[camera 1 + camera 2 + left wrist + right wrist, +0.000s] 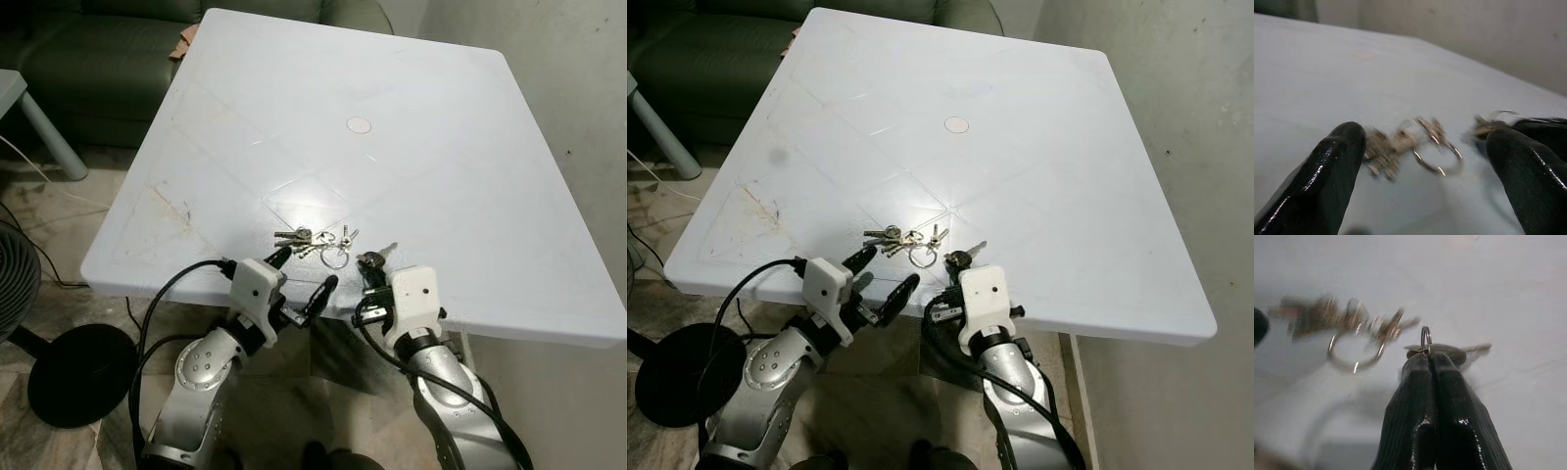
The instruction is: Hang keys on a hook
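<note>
Right gripper pinched closed on small key ring of single key, at 3 o'clock of key bunch. Left gripper spread wide, empty, at 7 o'clock of bunch, over white table edge.

You have a bunch of keys lying flat near the front edge of the white table. It is a cluster of small silver keys fanned out to the robot's left, joined to a large round split ring that lies flat just in front of them. A separate dark-headed key with its own small ring is held in the right gripper just to the right of the bunch.
</note>
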### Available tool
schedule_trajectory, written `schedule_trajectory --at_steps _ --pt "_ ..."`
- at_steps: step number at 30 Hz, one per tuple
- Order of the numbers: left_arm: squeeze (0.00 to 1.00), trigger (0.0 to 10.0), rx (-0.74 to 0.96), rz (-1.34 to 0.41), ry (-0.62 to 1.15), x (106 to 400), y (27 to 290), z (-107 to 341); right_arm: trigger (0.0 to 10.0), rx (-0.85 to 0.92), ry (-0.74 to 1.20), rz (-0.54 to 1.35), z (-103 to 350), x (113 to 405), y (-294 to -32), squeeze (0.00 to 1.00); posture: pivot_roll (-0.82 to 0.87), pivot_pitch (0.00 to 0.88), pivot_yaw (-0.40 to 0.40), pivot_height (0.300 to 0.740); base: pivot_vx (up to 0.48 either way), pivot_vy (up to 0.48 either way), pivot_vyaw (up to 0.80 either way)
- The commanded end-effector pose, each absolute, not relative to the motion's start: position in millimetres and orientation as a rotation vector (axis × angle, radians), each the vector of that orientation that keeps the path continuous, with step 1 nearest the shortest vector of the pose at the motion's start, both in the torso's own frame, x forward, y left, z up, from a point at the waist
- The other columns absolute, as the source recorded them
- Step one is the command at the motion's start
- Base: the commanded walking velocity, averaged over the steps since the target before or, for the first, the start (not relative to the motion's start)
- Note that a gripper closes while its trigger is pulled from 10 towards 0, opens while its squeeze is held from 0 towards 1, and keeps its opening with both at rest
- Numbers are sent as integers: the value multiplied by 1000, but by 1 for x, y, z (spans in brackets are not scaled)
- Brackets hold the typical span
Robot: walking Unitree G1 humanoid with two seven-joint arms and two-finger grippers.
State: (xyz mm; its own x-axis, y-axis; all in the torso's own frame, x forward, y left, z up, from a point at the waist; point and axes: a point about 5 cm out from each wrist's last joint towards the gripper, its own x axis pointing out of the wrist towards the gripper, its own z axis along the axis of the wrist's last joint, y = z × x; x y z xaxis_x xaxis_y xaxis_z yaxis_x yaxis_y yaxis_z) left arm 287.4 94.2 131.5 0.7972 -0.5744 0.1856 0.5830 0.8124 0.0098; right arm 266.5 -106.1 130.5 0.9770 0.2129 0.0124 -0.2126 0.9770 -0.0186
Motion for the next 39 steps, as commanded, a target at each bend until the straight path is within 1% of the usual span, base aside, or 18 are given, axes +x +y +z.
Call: schedule_trajectory --at_steps 1,2,3,4,6,8,10,11,12,14,18,20,22,26,30,37,39 --pt "0 10000 -74 -581 -190 294 99 136 2196 64 -63 191 135 269 -118 0 5 187 -94 740 0 0 0" --pt "0 10000 -81 -574 -194 296 100 137 2196 77 -65 188 135 269 -120 0 5 187 -94 740 0 0 0" --pt "0 10000 -99 -563 -198 298 102 139 2863 78 -70 184 136 270 -121 0 6 179 -91 740 0 0 0" --pt "0 10000 -155 -526 -217 306 109 149 10000 60 -160 205 144 271 -126 0 4 168 -85 740 0 0 0" --pt "0 10000 -196 -496 -241 314 115 160 10000 77 -199 186 149 273 -133 0 3 154 -79 740 0 0 0" --pt "0 10000 -202 -489 -247 315 116 163 10000 82 -196 168 150 275 -135 0 3 154 -79 740 0 0 0" --pt "0 10000 -197 -473 -261 321 119 169 10000 64 -210 142 151 278 -141 0 -1 127 -67 740 0 0 0" --pt "0 10000 -148 -448 -263 327 120 172 10000 57 -223 121 152 281 -147 0 -2 114 -61 740 0 0 0" --pt "0 10000 -148 -448 -263 327 120 172 10000 57 -223 121 152 281 -147 0 -2 114 -61 740 0 0 0" --pt "0 10000 -59 -397 -227 337 121 171 10000 57 -246 96 154 286 -157 0 -4 94 -53 740 0 0 0" --pt "0 10000 -141 -392 -185 346 121 173 10000 52 -269 54 158 292 -169 0 -11 75 -46 740 0 0 0" --pt "0 10000 -111 -373 -186 353 120 178 10000 25 -281 38 161 296 -176 0 -15 59 -40 740 0 0 0" --pt "0 10000 -122 -355 -199 358 122 184 10000 3 -285 12 163 299 -181 0 -22 50 -39 740 0 0 0" --pt "0 10000 -145 -323 -221 362 130 189 10000 10 -293 27 164 298 -184 0 -26 42 -36 740 0 0 0" --pt "0 10000 -177 -293 -242 360 140 190 10000 -21 -297 11 161 294 -186 0 -30 33 -37 740 0 0 0" --pt "0 10000 -76 -311 -269 360 141 189 10000 -17 -302 6 157 291 -186 0 -30 33 -30 740 0 0 0" --pt "0 10000 -114 -329 -268 360 139 190 10000 -21 -308 8 158 290 -186 0 -32 32 -29 740 0 0 0"
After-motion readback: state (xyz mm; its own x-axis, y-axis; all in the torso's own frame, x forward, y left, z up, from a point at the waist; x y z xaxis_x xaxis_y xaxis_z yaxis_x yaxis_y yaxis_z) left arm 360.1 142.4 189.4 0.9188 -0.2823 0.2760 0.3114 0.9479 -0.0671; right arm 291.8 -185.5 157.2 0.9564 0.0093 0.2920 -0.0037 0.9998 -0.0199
